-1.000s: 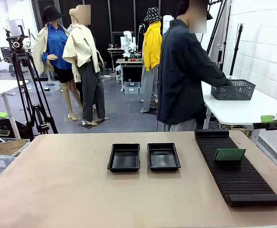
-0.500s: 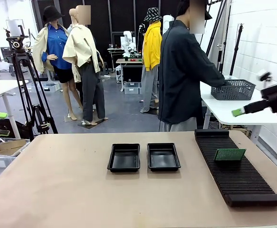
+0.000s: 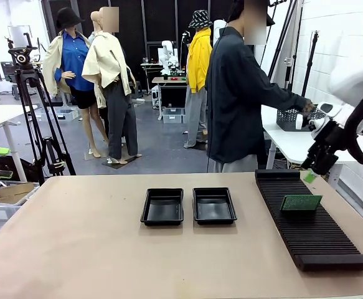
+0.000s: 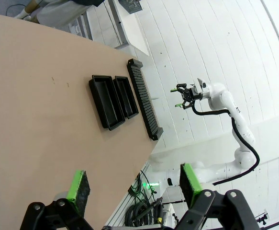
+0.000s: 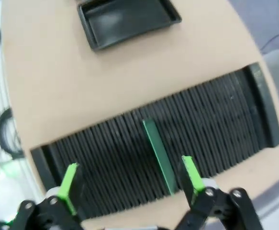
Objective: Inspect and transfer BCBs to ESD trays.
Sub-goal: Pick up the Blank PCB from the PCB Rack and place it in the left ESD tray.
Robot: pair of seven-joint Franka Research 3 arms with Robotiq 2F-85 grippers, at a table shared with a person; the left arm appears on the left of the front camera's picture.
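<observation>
Front view first: the big tan table (image 3: 75,249), with a long black ribbed rack (image 3: 321,240) down its right side, running from the far edge toward me. Mid-table sit the left tray (image 3: 163,207) and the right tray (image 3: 214,205), glossy black, side by side and just apart.

The circuit board (image 3: 301,203) stands on its long edge in one slot about halfway along the rack. Its long axis lies across the rack, same way as the slots, with the flat face toward me. It's a thin green rectangle, shorter than the rack is wide. From my right wrist camera it's just a narrow green strip seen along its top edge.

My right gripper (image 5: 130,181) hangs above the rack, fingers spread wide and clamped on nothing. The board sits below it, between the two green pads, closer to the one on the picture's right and touching neither. In the front view that gripper is up by the rack's far right corner, the board lower and nearer me.

My left gripper (image 4: 133,182) is spread wide too, holding nothing, well apart from the rack.
</observation>
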